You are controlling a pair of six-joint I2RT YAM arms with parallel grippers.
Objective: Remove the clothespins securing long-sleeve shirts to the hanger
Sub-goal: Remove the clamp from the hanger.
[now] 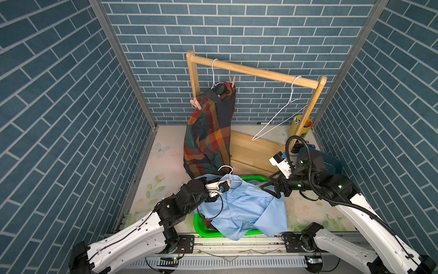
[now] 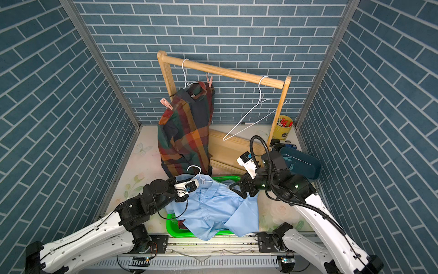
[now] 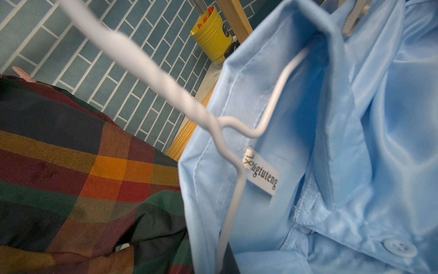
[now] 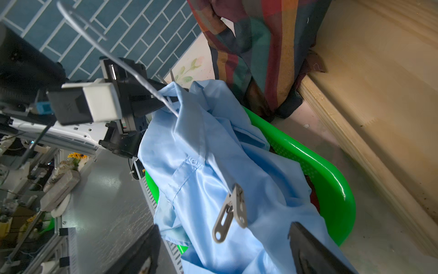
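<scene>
Risk: the right gripper (image 1: pixel 261 188) may pinch cloth along with the grey peg (image 4: pixel 233 211), because the loose blue shirt (image 1: pixel 246 206) can swing.
Left gripper (image 4: pixel 166 100): squeezed tight on the hanger's shoulder wire.
Right gripper: wide apart, holding nothing.
Grey peg: small and pale, clipped on the blue shirt's shoulder, low in the middle of both top views.
Pink pegs (image 1: pixel 195 103): two, clipped on the plaid shirt (image 1: pixel 208 132).

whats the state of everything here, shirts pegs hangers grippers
plaid shirt: hanging on the rack
pink pegs: two, both clipped on the plaid shirt
blue shirt: on its wire hanger, draped over the green basket
grey peg: clipped on the blue shirt
bare hanger: on the rack, empty
left gripper: shut on the wire hanger
right gripper: open, by the grey peg
</scene>
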